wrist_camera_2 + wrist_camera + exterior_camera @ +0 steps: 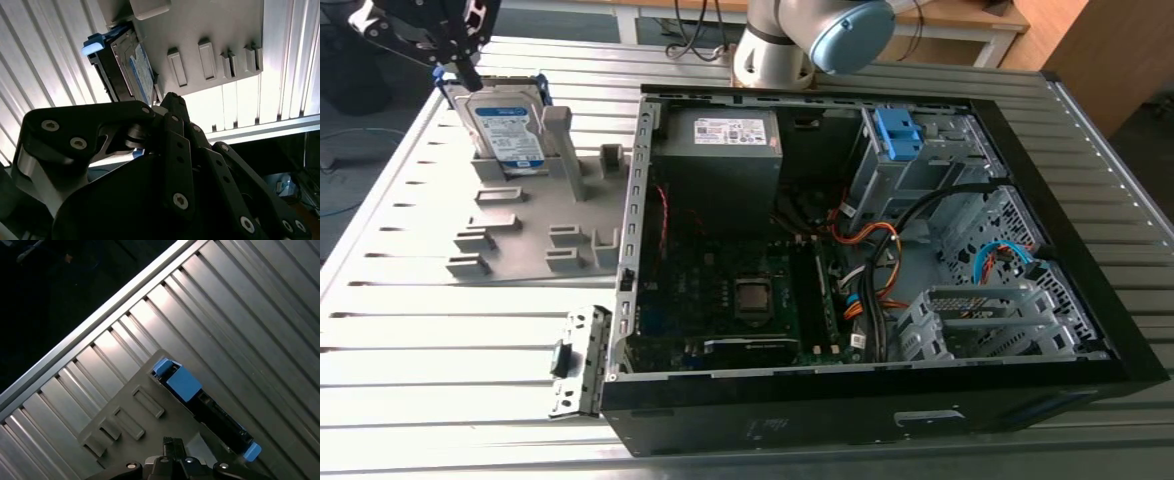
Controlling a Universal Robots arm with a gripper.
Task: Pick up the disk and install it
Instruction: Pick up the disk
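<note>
The disk (504, 125) stands in a grey rack (520, 228), pincer (458, 72) partly cut off.

A: What carries everything?
B: A ribbed silver aluminium table (440, 330), with its slats running the length of the top.
A: And right beneath the gripper (454, 68)?
B: A flat grey plastic holder plate (520, 235) with raised slots, lying flat on the slats.
A: Farther from the gripper?
B: An open black metal computer case (854, 410) lies on its side, just beside the plate's edge away from the gripper. A small grey metal bracket strip (578, 360) lies on the slats against the case's corner, well apart from the gripper.
</note>
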